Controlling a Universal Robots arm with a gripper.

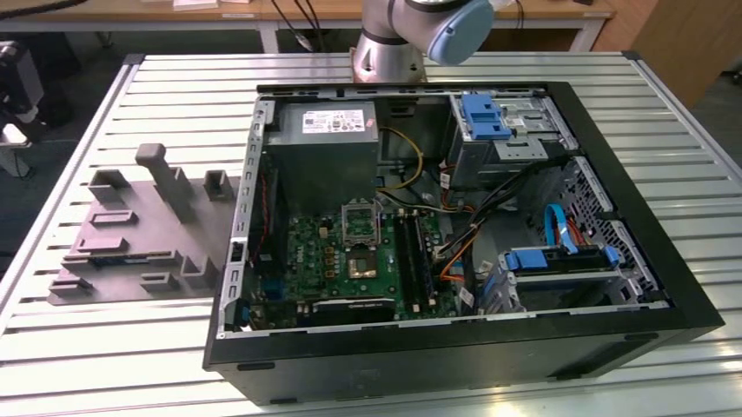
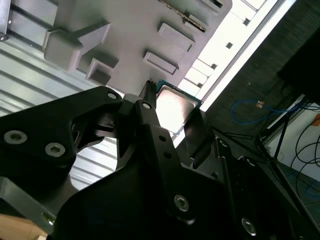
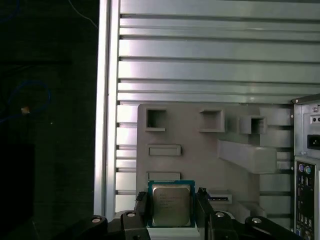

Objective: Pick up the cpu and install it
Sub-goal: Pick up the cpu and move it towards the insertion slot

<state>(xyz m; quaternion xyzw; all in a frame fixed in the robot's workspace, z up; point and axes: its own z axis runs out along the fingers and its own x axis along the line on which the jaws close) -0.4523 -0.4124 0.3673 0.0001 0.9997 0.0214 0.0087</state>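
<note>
The open computer case [image 1: 464, 356] lies on the slatted bench [image 1: 116, 347]. Inside it are a green motherboard [image 1: 347, 261], a grey power supply [image 1: 330, 143], loose cables and blue-tabbed drive bays [image 1: 557, 261]. Just beside the case lies a grey holder plate [image 1: 128, 252] with several pockets. In both wrist views the tool [image 3: 172, 207] is clamped on the cpu [image 3: 171, 200]. Its 2 fingers [image 3: 202, 202] press opposite edges, with the metal top showing. The cpu is off to one side of the plate, outside the case.
</note>
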